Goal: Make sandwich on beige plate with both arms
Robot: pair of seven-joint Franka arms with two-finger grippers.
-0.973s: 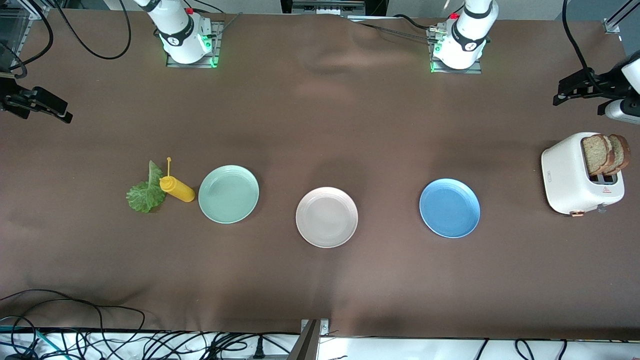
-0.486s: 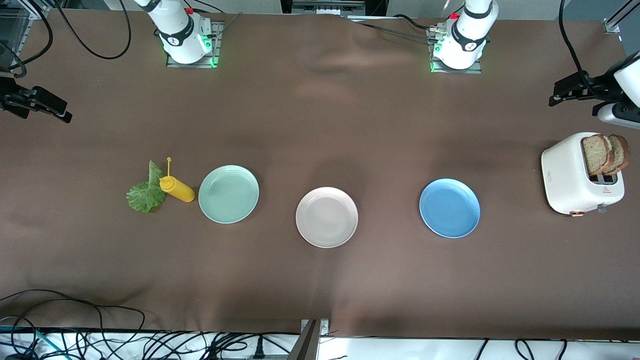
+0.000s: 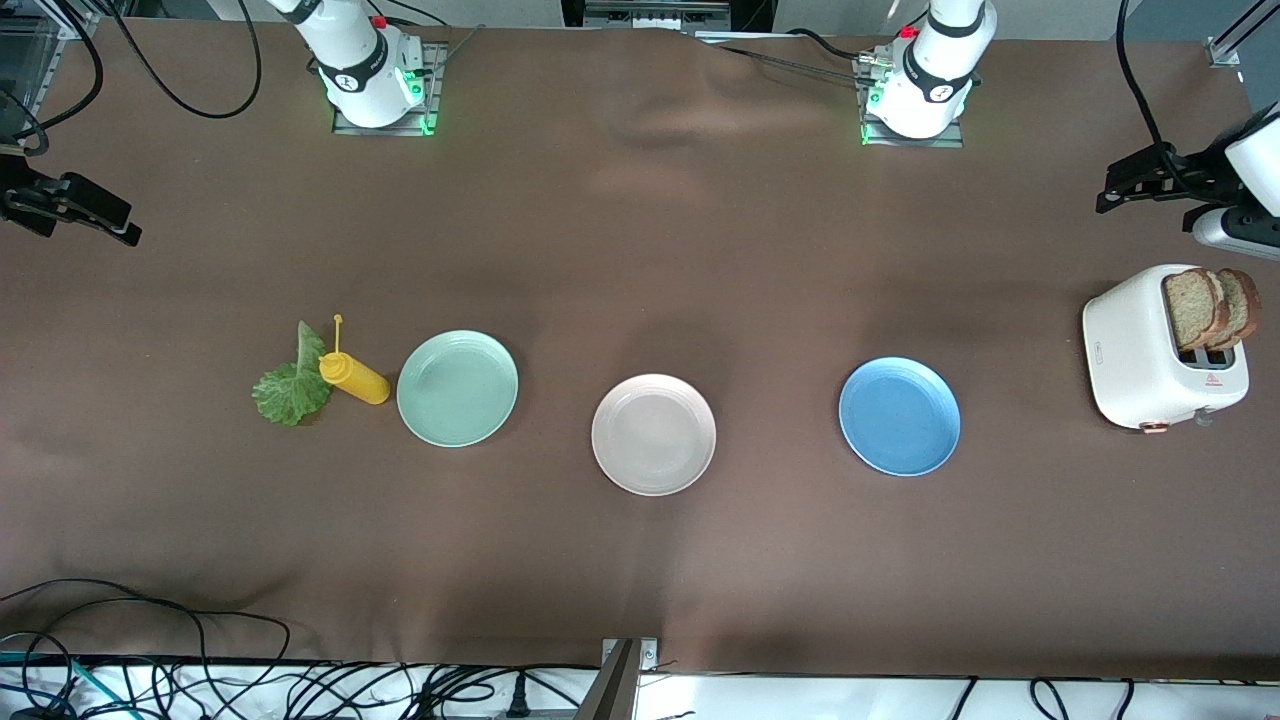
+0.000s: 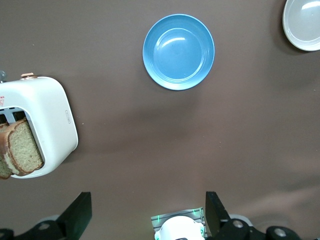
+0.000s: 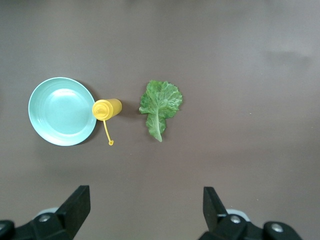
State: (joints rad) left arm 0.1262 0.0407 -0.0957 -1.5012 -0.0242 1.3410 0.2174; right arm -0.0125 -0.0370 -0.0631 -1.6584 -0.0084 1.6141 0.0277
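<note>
The beige plate (image 3: 653,434) lies bare at the table's middle; its edge shows in the left wrist view (image 4: 304,22). Two brown bread slices (image 3: 1212,305) stand in the white toaster (image 3: 1150,350) at the left arm's end; they also show in the left wrist view (image 4: 22,147). The lettuce leaf (image 3: 290,385) lies flat at the right arm's end, also in the right wrist view (image 5: 160,105). My left gripper (image 3: 1120,185) hangs open and empty high above the table near the toaster (image 4: 147,212). My right gripper (image 3: 115,220) hangs open and empty high above the lettuce's end (image 5: 145,207).
A yellow squeeze bottle (image 3: 353,378) lies on its side between the lettuce and the mint-green plate (image 3: 458,388). A blue plate (image 3: 899,416) lies between the beige plate and the toaster. Cables run along the table's near edge.
My left gripper has drifted slightly. Nothing on the table has moved.
</note>
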